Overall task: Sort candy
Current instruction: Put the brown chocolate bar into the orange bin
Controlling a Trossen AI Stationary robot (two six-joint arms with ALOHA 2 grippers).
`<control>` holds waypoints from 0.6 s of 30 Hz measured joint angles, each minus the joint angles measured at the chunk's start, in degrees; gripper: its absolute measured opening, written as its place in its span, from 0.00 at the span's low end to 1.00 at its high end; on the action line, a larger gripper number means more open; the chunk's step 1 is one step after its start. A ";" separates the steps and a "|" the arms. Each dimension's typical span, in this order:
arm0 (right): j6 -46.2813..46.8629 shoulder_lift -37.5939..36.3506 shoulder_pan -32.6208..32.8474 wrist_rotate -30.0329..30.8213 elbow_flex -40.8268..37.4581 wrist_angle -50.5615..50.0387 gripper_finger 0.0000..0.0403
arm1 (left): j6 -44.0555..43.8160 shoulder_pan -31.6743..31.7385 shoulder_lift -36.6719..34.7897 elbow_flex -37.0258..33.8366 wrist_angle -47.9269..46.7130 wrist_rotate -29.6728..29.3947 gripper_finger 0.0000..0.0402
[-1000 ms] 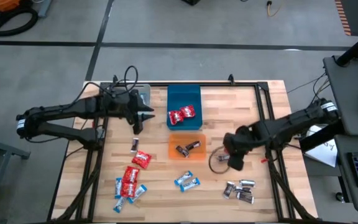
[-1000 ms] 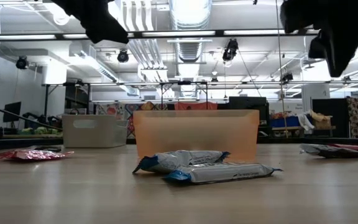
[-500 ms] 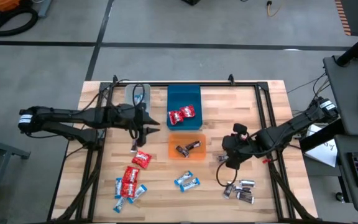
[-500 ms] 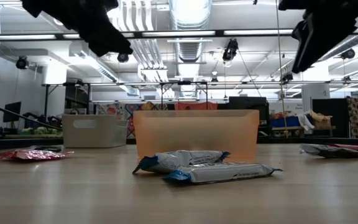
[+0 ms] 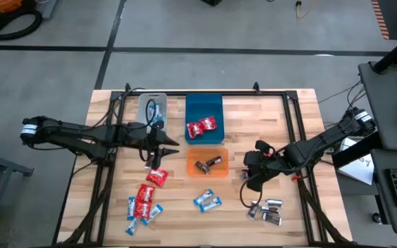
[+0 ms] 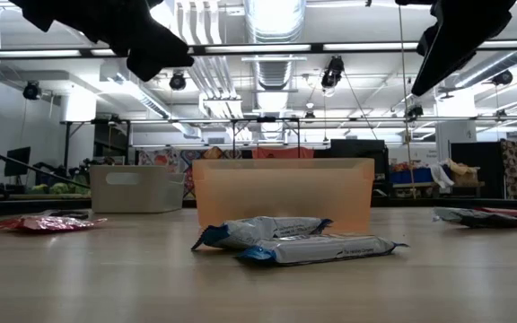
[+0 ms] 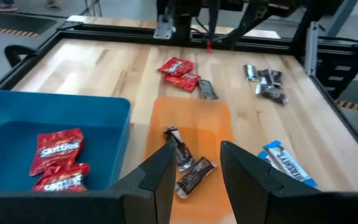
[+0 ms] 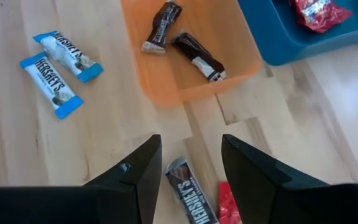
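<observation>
Two dark candies [image 8: 191, 53] lie in the orange bin [image 5: 220, 169], red candies [image 5: 202, 127] in the blue bin [image 5: 204, 103], and a blue-and-white one in the clear bin [image 5: 151, 107]. Loose on the table are red candies [image 5: 145, 195], blue-and-white candies [image 5: 207, 201] and dark candies [image 5: 266, 210]. My left gripper [image 7: 194, 177] hangs open above the table, left of the orange bin, with nothing between its fingers. My right gripper [image 8: 188, 171] hangs open to the right of that bin, above a dark candy [image 8: 188, 198] and a red wrapper [image 8: 229, 204] that lie on the wood.
Black frame rails [image 5: 291, 138] run along the table's sides and far edge. Two blue-and-white candies lie between the orange bin and the near edge. In the low view both grippers [image 6: 137, 40] [image 6: 456, 45] hang high above the candies [image 6: 294, 240].
My left gripper has swung away from the clear bin toward the table's near edge and sunk a little; the bin with its blue-and-white candy now shows. My right gripper has shifted slightly toward the orange bin and turned at the wrist. No candy has moved.
</observation>
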 joint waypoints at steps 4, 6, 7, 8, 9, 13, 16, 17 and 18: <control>0.11 1.55 0.00 -0.01 0.00 -0.32 0.40 | 0.16 -0.09 -0.04 -0.33 0.12 0.03 0.27; 0.07 3.98 -0.02 -1.10 0.00 -0.96 0.40 | 0.98 -0.08 -0.11 -0.33 0.07 -0.02 0.27; -0.16 5.48 -0.01 -2.55 0.00 -1.64 0.40 | 1.51 -0.08 -0.11 -0.09 -0.56 -0.02 0.27; -0.41 7.20 0.00 -3.93 0.00 -2.49 0.40 | 2.09 -0.08 -0.11 0.12 -0.84 -0.02 0.27; -0.48 9.05 -0.01 -5.13 0.00 -3.29 0.40 | 2.74 -0.08 -0.09 0.36 -0.79 -0.02 0.27; 0.09 14.92 -0.02 -6.62 -0.03 -5.58 0.40 | 5.93 -0.08 -0.15 0.64 -0.86 -0.02 0.27; -0.19 17.73 -0.07 -7.82 -0.02 -5.42 0.40 | 7.83 -0.08 -0.15 1.14 -0.73 -0.09 0.27; -0.29 18.33 -0.11 -8.52 -0.02 -5.44 0.40 | 8.31 -0.07 -0.15 1.21 -0.70 -0.09 0.27; -0.39 18.90 -0.24 -9.46 -0.03 -5.41 0.40 | 8.72 -0.06 -0.15 1.23 -0.78 -0.12 0.27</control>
